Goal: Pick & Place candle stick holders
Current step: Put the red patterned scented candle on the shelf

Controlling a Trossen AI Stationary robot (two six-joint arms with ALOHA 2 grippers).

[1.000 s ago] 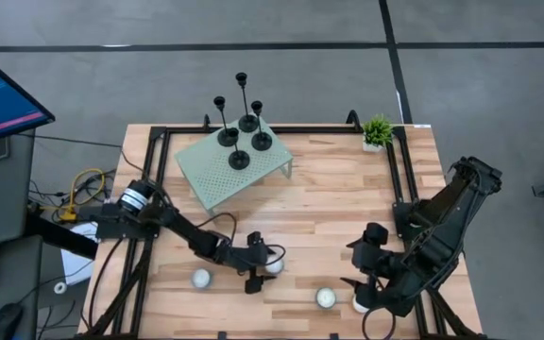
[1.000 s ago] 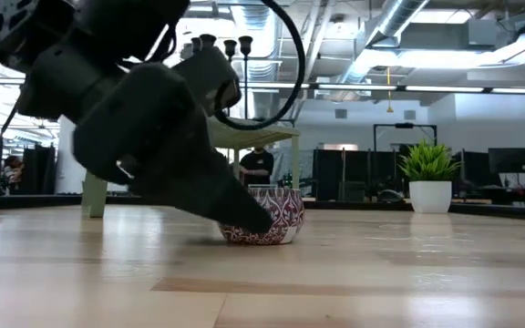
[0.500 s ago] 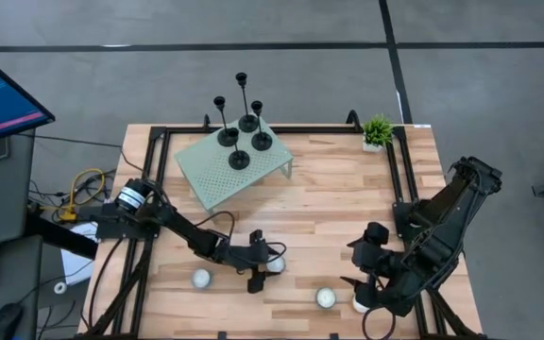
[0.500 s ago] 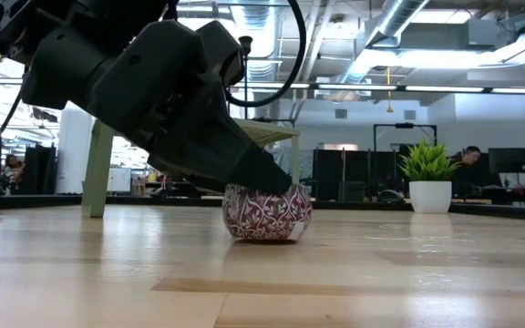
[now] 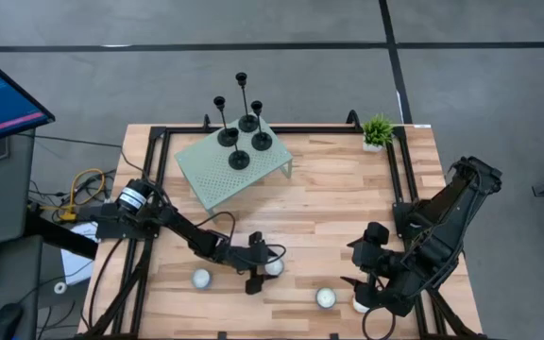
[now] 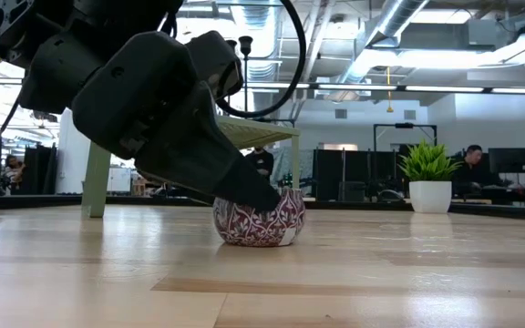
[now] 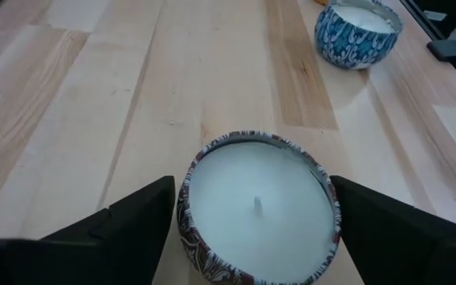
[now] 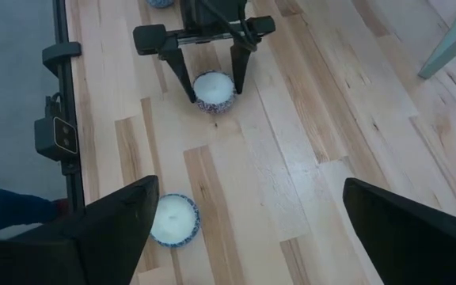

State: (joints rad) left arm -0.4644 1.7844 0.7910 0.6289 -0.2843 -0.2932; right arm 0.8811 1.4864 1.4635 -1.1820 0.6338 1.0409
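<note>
Several black candle stick holders [image 5: 242, 123] stand by their disc bases on a pale green perforated stand [image 5: 234, 168] at the table's far left; their tops show in the low view [image 6: 244, 44]. My left gripper [image 5: 272, 267] reaches low over the near middle of the table. It is open, with one finger on each side of a red-patterned candle tin [image 7: 258, 210], which also shows in the low view [image 6: 258, 219]. My right gripper [image 8: 252, 237] hangs open above the near right, with nothing between its fingers. My left gripper slants down at the tin from the table's left. Its near finger [image 7: 386, 229] lies against the tin's side wall [image 7: 336, 210]. The far finger [image 7: 133, 226] stands a sliver away from the other side. The tin rests upright on the table.
Three more candle tins lie along the near edge [image 5: 201, 279] [image 5: 325, 297] [image 5: 360, 305]; the blue one [image 7: 359, 24] is just past my left gripper. A small potted plant [image 5: 378, 130] stands at the far right. A black frame rail [image 5: 159, 142] borders the tabletop.
The red-patterned tin has stayed flat on the table. In the low view the near finger has come up from the tin's foot to its upper wall.
</note>
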